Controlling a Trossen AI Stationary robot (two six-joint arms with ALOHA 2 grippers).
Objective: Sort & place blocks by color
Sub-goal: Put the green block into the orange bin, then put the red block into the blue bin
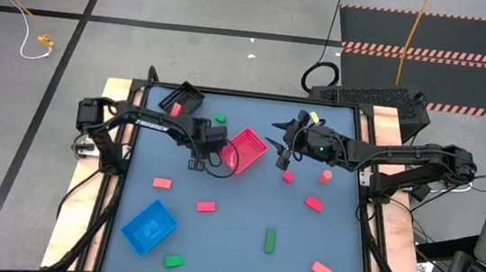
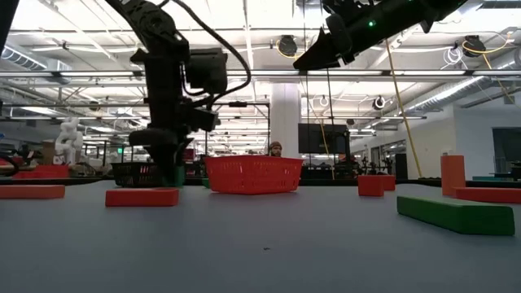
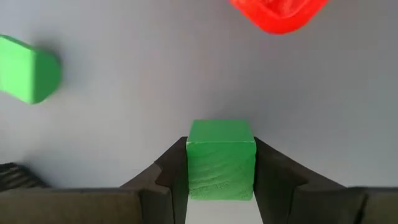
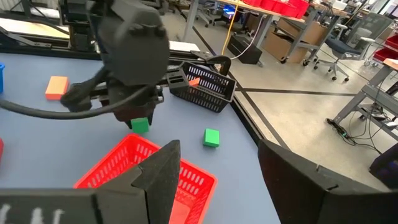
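Left wrist view: green block (image 3: 220, 160) between fingers (image 3: 171, 171)

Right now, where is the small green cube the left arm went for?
The small green cube sits clamped in the left gripper, low over the table just left of the red mesh tray.

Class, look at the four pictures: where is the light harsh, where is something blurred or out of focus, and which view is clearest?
Low view: bright ceiling lights behind leave the left arm a dark silhouette. Left wrist view: the green block between the fingers is sharp; the red tray and the other green block are soft. Right wrist view: the near fingers are blurred. High view: even light, clearest over the table.
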